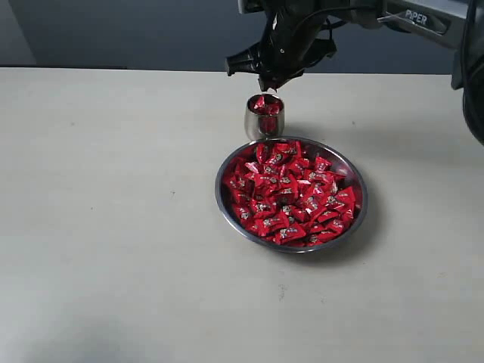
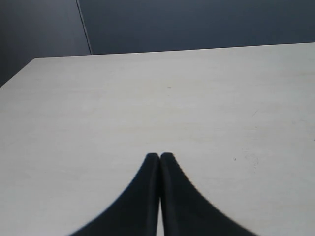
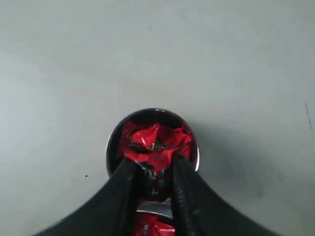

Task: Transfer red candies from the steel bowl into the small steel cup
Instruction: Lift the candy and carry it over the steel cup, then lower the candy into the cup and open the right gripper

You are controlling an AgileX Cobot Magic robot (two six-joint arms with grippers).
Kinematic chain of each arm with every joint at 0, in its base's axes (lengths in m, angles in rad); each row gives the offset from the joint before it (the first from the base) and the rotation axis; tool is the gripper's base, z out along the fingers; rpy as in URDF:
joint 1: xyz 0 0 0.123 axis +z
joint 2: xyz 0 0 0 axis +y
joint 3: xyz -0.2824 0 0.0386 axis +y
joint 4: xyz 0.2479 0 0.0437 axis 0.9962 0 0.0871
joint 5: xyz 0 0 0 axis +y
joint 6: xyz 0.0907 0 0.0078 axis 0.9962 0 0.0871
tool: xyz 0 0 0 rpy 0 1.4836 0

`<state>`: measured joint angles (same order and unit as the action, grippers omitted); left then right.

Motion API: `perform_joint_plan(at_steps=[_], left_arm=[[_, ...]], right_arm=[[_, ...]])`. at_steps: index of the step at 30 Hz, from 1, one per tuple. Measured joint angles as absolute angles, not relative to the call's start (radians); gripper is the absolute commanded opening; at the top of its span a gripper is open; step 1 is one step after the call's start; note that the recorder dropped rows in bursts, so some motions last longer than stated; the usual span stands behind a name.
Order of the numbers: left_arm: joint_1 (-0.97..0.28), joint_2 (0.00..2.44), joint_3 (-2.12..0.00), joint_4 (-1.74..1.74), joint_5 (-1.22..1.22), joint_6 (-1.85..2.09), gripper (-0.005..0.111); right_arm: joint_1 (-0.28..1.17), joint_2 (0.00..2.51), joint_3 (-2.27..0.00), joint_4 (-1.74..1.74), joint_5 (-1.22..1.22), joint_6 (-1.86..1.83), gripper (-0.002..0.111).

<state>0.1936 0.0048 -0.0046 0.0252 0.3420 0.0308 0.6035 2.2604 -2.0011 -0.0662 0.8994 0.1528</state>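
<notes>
The steel bowl, full of red candies, sits at the table's middle. Just behind it stands the small steel cup, holding red candies up to its rim. My right gripper hangs directly over the cup's mouth. In the right wrist view the right gripper has its fingers a narrow gap apart, shut on a red candy at their tips. My left gripper is shut and empty over bare table, away from bowl and cup. It does not show in the exterior view.
The pale table stretches wide to the left of the bowl and in front of it. A dark wall runs behind the table's far edge. The right arm's black links reach in from the upper right.
</notes>
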Motion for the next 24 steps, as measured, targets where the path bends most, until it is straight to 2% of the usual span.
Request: perform_joint_plan(at_steps=[24], left_arm=[[0.194,0.005,-0.005,0.025,0.342,0.031,0.000]], right_arm=[[0.589,2.350,-2.071,-0.015,0.891,0.091,-0.001]])
